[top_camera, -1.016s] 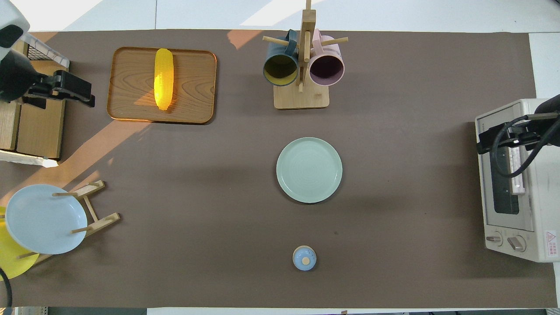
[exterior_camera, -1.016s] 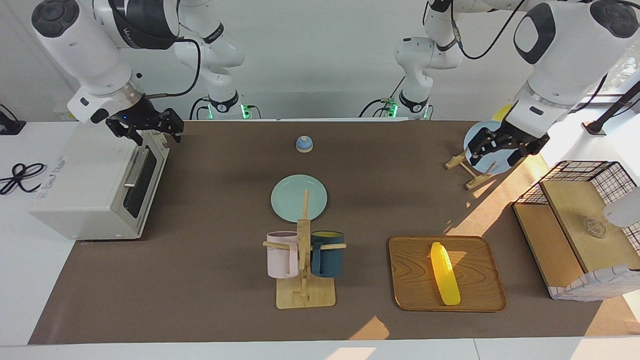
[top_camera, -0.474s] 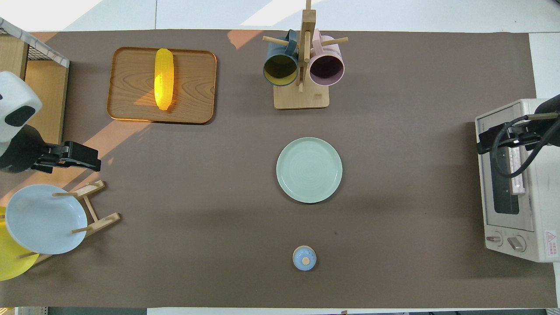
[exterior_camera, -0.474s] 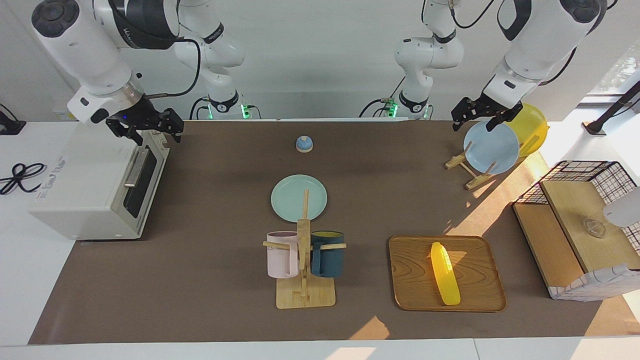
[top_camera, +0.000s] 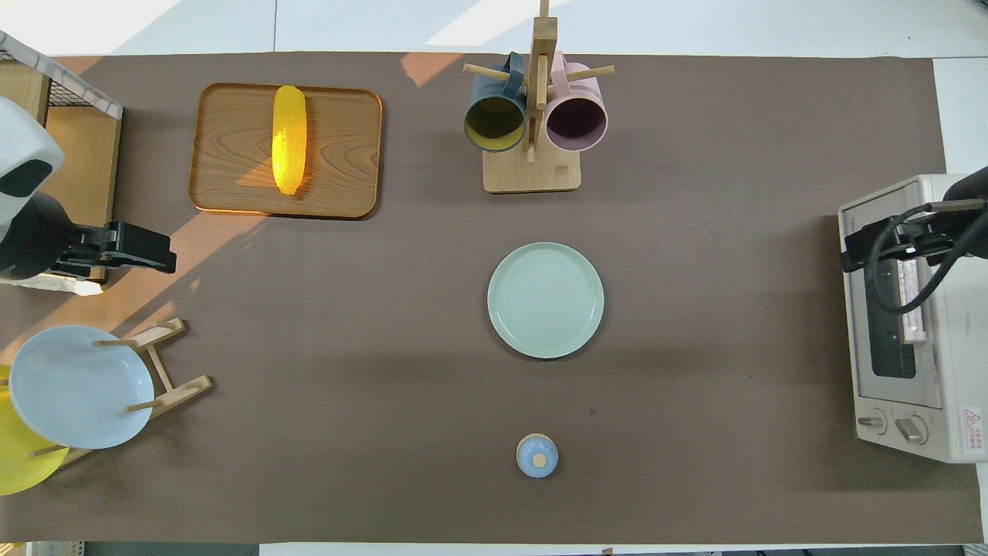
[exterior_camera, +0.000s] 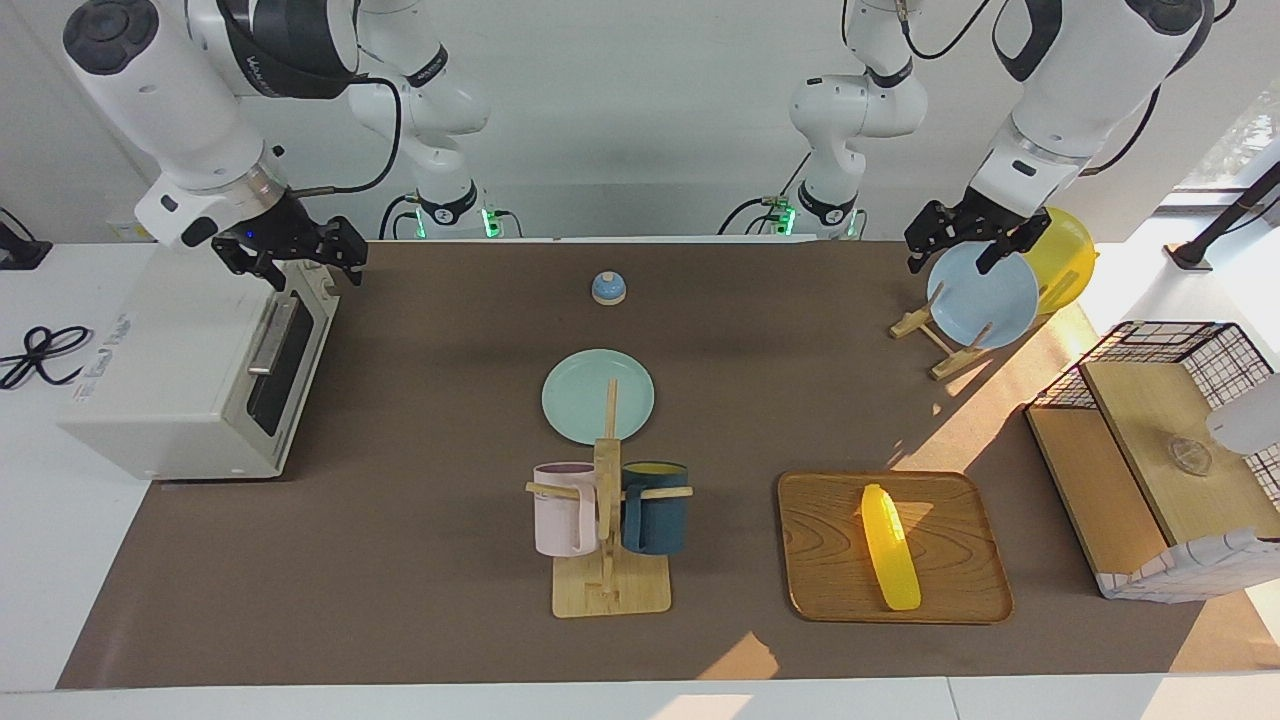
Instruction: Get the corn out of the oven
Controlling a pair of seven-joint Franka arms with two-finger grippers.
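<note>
Lying on the wooden tray (exterior_camera: 830, 560), the corn (exterior_camera: 890, 547) is out of the shut oven (exterior_camera: 190, 370); the left gripper (exterior_camera: 968, 238) has moved sideways, jaws open, while the right gripper (exterior_camera: 300, 257) waits, open.

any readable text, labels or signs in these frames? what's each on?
Nothing fully legible.
Oven top: blue lettering, too blurred to read.
Oven, beside the knobs: red warning triangle sticker, its text too small.
Right arm: grey wordmark on the black joint band, unreadable.

Glossy yellow corn (exterior_camera: 889, 547) on grained wooden tray (exterior_camera: 820, 560), matt brown worktop (exterior_camera: 420, 560), oven (exterior_camera: 190, 370) with dark glass door
</note>
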